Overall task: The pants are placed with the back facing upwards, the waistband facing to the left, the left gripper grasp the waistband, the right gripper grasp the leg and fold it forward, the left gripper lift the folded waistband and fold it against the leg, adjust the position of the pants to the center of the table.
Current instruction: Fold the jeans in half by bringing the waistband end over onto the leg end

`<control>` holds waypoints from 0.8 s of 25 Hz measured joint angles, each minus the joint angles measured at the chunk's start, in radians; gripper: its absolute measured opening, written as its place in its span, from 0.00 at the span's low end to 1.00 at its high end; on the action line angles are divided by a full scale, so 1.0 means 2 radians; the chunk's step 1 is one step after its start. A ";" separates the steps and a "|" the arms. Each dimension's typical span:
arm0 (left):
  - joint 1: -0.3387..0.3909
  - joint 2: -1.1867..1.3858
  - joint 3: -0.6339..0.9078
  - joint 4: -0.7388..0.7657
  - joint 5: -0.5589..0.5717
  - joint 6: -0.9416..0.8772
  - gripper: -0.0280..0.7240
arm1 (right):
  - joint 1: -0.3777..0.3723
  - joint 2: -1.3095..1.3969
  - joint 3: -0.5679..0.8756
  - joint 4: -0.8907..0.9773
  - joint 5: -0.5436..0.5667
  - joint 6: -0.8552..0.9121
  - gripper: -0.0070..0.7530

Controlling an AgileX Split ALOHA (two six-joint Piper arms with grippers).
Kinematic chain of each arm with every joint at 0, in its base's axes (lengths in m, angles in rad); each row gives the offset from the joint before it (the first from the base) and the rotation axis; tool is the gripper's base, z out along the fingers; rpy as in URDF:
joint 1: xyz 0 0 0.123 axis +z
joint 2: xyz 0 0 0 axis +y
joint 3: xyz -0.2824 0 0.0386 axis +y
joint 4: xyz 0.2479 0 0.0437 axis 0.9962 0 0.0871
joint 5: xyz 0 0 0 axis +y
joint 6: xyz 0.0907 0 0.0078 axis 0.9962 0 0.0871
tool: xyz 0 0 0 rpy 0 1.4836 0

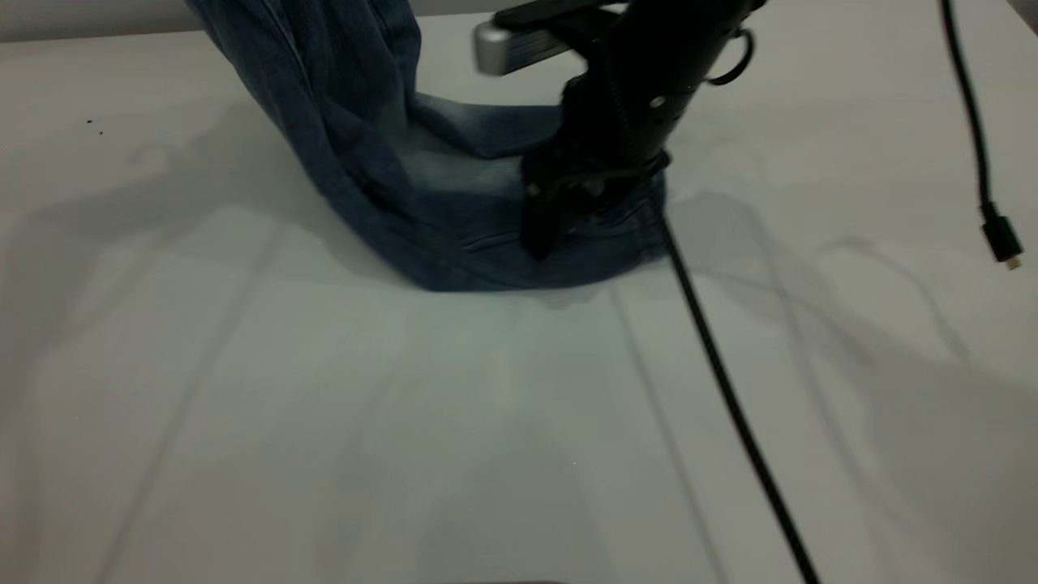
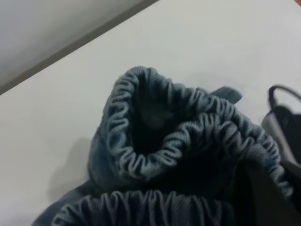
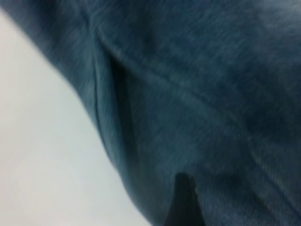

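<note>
The blue denim pants hang from above the exterior view's top edge, and their lower part lies folded on the table. The gathered waistband is bunched right against my left gripper, which is shut on it and is outside the exterior view. My right gripper points down onto the leg lying on the table, near its right end. In the right wrist view one dark fingertip rests against the denim; cloth hides the other, so it appears shut on the leg.
A black cable runs from the right arm across the table to the front edge. A loose cable with a plug dangles at the far right. The table's back edge lies just behind the pants. Bare tabletop spreads in front and to the left.
</note>
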 joint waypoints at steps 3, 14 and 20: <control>-0.021 0.000 0.000 0.000 -0.005 0.001 0.11 | 0.021 0.001 0.000 0.006 -0.004 0.000 0.64; -0.042 0.000 0.000 0.000 0.011 0.001 0.11 | -0.041 -0.119 0.000 0.003 0.057 0.008 0.64; -0.070 0.000 0.000 0.033 0.030 0.001 0.11 | -0.135 -0.201 0.000 0.004 0.066 0.027 0.64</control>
